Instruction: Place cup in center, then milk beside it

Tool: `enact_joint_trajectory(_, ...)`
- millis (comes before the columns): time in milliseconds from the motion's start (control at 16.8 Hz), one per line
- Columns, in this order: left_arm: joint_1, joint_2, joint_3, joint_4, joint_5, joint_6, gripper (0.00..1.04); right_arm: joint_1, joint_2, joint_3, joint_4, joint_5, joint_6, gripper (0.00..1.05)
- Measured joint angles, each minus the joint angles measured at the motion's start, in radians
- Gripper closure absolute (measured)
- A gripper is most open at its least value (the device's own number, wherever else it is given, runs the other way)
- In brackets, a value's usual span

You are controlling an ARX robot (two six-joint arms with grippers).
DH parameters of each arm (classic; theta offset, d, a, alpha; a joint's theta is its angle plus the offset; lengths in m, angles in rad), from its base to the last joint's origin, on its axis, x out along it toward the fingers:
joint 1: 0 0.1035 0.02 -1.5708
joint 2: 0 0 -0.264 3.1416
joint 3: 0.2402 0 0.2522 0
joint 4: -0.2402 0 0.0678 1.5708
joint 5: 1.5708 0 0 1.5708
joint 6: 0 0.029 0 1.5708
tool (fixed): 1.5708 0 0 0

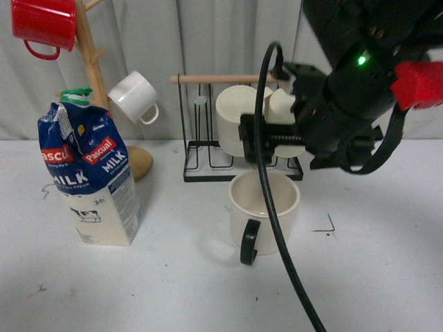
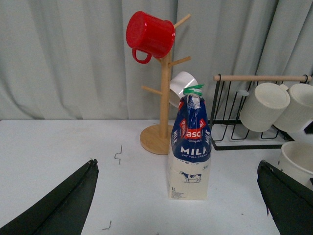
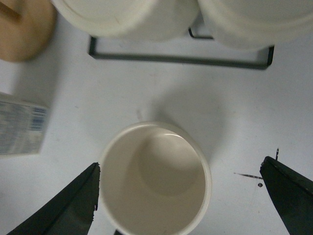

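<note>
Cup: the cup (image 1: 264, 209) stands upright on the table (image 1: 173, 277) near its middle, black handle toward the camera, just in front of the wire rack (image 1: 208, 149).
Right gripper: the right gripper (image 3: 178, 196) hangs above the cup, fingers spread wide to either side of the rim and holding nothing.
Milk: the milk (image 1: 88, 176) stands upright well to the cup's left, by the wooden mug tree (image 1: 93, 69).
Left gripper: the left gripper (image 2: 178, 200) faces the carton, fingers wide apart and empty.
Step in hand: judging by the layout, the cup looks placed; the milk is not yet moved.
Next move: the left arm would need to close on the carton's body and set it down beside the cup without tipping it.
</note>
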Motion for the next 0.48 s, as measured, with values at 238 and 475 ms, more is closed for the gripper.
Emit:
enact_joint_trajectory(238, 0.000, 0.000, 0.000, 0.000, 0.000, 0.000, 0.07, -0.084, -0.394, -0.324, 0.372, -0.142, 0.035, 0.07)
enact_joint_trajectory(475, 0.000, 0.000, 0.000, 0.000, 0.000, 0.000, 0.07, -0.259, -0.846, -0.918, 1.051, 0.200, -0.176, 0.53)
